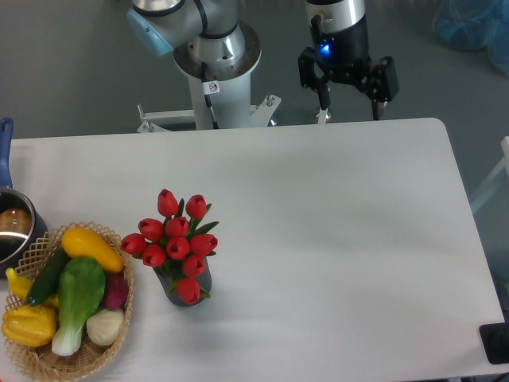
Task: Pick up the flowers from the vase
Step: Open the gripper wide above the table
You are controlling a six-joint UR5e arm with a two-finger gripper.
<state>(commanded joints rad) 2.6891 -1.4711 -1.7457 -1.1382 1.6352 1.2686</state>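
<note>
The flowers (pixel 175 239), a bunch of red tulip buds with green leaves, stand upright in the vase (pixel 199 280), a short dark grey cylinder at the table's front left. Most of the vase is covered by the blooms. My gripper (pixel 348 107) hangs at the table's far edge, well to the right of and behind the flowers. Its two fingers stand apart, open, with nothing between them.
A wicker basket (pixel 40 362) with yellow, green and purple vegetables sits at the front left corner. A metal pot (pixel 14 231) with a blue handle is at the left edge. The robot base (pixel 216 60) stands behind the white table (pixel 334 239).
</note>
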